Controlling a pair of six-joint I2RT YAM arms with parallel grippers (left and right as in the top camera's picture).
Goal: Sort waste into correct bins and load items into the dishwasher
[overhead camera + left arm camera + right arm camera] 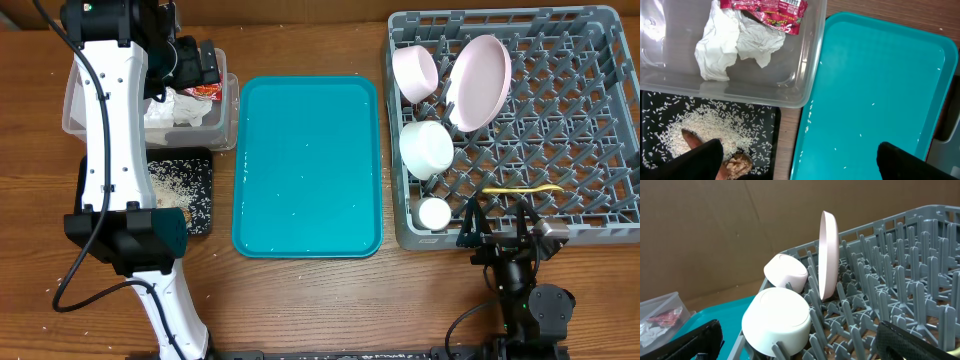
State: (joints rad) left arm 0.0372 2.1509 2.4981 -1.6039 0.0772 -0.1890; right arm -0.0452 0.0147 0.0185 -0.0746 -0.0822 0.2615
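The clear tub (225, 125) holds the crumpled white napkin (725, 45) and the red wrapper (770, 10). The black tray (200, 215) holds rice (710, 125) and brown scraps (737, 164). My left gripper (205, 68) hangs open and empty above the tub's right side; in the left wrist view (800, 165) its fingers span the black tray and the teal tray. The grey rack (580, 120) holds two bowls (415, 72) (427, 147), the plate (480, 82), the cup (434, 213) and the yellow spoon (520, 189). My right gripper (497, 225) is open and empty at the rack's front edge.
The teal serving tray (308, 165) lies between the bins and the rack, with a few loose rice grains (872, 104) on it. In the right wrist view the nearer bowl (777, 320), the plate (829, 255) and upright pegs (900, 280) stand close ahead.
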